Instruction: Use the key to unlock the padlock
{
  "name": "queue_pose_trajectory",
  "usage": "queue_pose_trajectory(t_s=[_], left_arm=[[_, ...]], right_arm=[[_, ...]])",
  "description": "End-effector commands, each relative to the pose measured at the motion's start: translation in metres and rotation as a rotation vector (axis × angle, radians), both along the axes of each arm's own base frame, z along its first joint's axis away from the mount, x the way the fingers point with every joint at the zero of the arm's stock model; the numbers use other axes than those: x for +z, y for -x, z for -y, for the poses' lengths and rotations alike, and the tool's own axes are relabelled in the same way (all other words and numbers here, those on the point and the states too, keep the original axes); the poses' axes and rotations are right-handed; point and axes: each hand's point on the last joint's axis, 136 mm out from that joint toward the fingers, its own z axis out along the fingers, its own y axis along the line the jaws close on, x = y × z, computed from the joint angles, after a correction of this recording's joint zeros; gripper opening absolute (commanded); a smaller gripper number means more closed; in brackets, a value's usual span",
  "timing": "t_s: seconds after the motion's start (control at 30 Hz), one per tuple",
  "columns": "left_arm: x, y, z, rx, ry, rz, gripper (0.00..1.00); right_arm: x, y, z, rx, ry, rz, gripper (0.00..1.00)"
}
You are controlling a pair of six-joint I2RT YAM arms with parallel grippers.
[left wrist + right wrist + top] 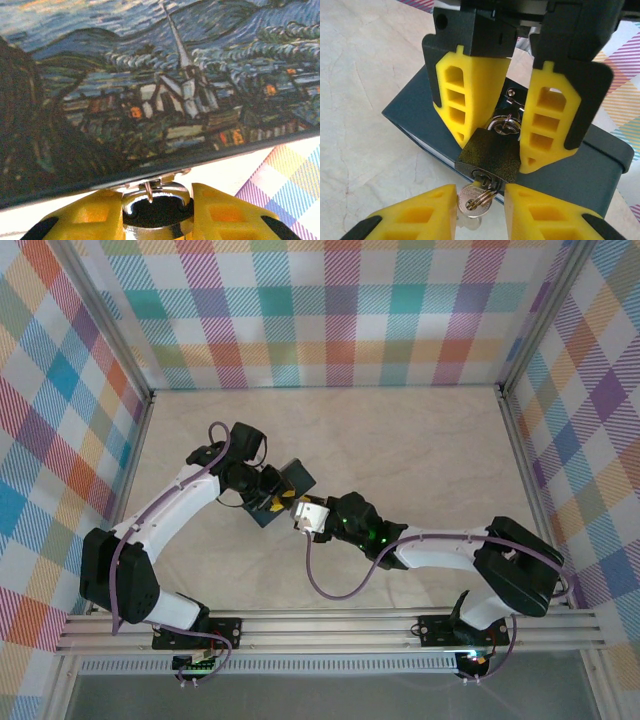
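My left pincer (496,150) clamps the padlock (490,159); its key (471,204) sits inside my right pincer (481,212), grip impossible to tell.

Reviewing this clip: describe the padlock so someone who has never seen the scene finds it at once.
On the marbled beige table lies a dark blue rectangular box. At its edge, between the left end effector's yellow fingers, sits the small padlock. Its dark blocky body and thin silvery shackle set it apart from the flat silvery key in its base.
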Motion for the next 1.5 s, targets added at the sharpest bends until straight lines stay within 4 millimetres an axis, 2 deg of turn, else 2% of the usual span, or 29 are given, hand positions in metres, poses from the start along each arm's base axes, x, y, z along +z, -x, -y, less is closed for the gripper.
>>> queue_pose_trajectory(t_s=[0.0, 0.13, 0.4, 0.7, 0.83, 1.1, 1.2, 1.33, 1.47], left_arm=[[0.021, -0.006, 0.006, -0.004, 0.057, 0.042, 0.08], [0.023, -0.006, 0.006, -0.001, 0.06, 0.044, 0.08], [0.022, -0.006, 0.008, 0.002, 0.067, 0.042, 0.07], [0.022, -0.008, 0.01, -0.001, 0.073, 0.044, 0.07], [0.021, -0.008, 0.011, 0.0, 0.075, 0.043, 0.07], [0.021, -0.009, 0.014, -0.002, 0.083, 0.045, 0.07], [0.021, -0.009, 0.014, -0.002, 0.083, 0.047, 0.07], [0.022, -0.009, 0.015, -0.002, 0.086, 0.05, 0.06], [0.02, -0.008, 0.014, 0.0, 0.082, 0.046, 0.06]], right_arm=[[-0.001, -0.002, -0.003, -0.006, 0.014, 0.055, 0.3], [-0.008, -0.004, -0.001, -0.017, 0.042, 0.076, 0.3], [-0.007, -0.008, -0.008, -0.044, 0.047, 0.147, 0.29], [0.001, -0.017, -0.009, -0.096, 0.037, 0.191, 0.17], [0.007, -0.014, -0.009, -0.096, 0.005, 0.141, 0.14], [0.026, -0.015, -0.006, -0.132, -0.071, 0.102, 0.26], [0.032, -0.017, -0.006, -0.147, -0.084, 0.106, 0.26], [0.034, -0.018, -0.007, -0.149, -0.087, 0.108, 0.22], [0.041, -0.018, -0.004, -0.166, -0.115, 0.117, 0.27]])
